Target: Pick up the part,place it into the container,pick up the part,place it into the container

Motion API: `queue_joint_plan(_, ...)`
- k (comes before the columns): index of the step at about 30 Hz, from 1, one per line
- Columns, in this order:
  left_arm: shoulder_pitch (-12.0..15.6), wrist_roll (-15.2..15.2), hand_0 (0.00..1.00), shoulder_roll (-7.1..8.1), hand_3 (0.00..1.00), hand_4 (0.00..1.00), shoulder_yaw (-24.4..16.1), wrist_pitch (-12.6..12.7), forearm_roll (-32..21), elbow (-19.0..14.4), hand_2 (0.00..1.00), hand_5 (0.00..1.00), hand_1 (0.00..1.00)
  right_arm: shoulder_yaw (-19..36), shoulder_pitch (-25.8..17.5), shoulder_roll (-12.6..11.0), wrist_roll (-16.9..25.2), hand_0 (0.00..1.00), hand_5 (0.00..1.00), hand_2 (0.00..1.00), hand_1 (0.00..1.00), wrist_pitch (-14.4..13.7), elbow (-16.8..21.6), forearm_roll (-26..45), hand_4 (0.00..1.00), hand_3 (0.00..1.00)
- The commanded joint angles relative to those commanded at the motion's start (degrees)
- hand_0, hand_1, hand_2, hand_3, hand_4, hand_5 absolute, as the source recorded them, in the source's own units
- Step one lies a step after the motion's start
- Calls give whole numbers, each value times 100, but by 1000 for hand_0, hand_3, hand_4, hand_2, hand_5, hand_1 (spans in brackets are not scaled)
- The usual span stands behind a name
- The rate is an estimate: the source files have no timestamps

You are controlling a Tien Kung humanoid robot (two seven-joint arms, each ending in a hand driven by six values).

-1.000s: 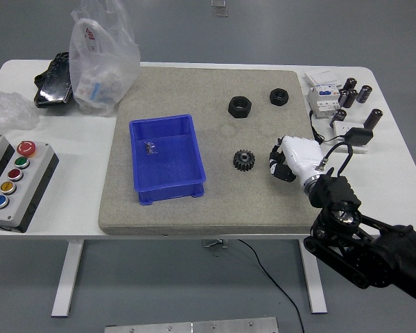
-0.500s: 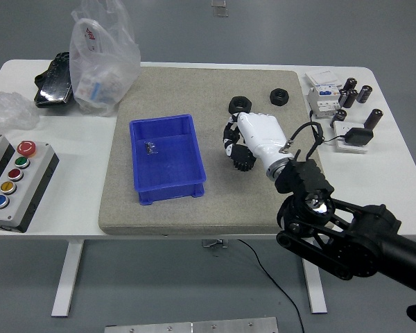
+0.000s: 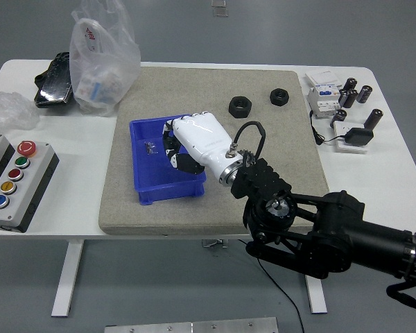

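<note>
— Where is the gear now?
— I cannot see it. The right hand (image 3: 187, 142) is over the right half of the blue bin (image 3: 147, 182), fingers curled above it. Whether they are clamped on the gear or have let it go, I cannot tell: the white palm hides what is under it.
— And the arm?
— It comes from the lower right, wrist raised, hand pointing left across the bin's right wall.
— What can you count?
— One small metal piece (image 3: 150, 146) inside the bin, left of the hand. Two black nuts, one (image 3: 240, 106) right of the bin, one (image 3: 280, 96) further right.
— Anything unclear?
— The bin's right wall is partly covered.
</note>
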Motion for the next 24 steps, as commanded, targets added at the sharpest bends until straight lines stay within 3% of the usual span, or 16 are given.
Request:
queue_joint_plan(6, -2, 14, 635, 4, 610, 707, -24, -6, 33, 0, 557, 384, 347, -81, -56, -15, -53, 349, 334, 662, 623, 28, -46, 196, 344, 668)
queue_joint_plan(7, -7, 12, 635, 4, 610, 708, -22, -9, 32, 0, 557, 385, 347, -99, -66, -15, -62, 353, 329, 707, 657, 13, -70, 276, 385, 689)
queue_joint_plan(14, -34, -3, 635, 10, 611, 709, -11, -15, 26, 0, 557, 387, 346, -58, -136, -47, -158, 350, 342, 718, 664, 65, -182, 485, 416, 693)
queue_joint_plan(20, -24, 2, 635, 6, 611, 709, -28, -15, 38, 0, 557, 388, 347, 396, -254, -131, -215, 339, 356, 717, 652, -83, -204, 363, 437, 690)
queue_joint_plan(24, -19, 3, 635, 0, 611, 709, -33, -15, 41, 0, 557, 388, 347, 760, -315, -245, -407, 339, 356, 717, 652, 108, -430, 329, 437, 690)
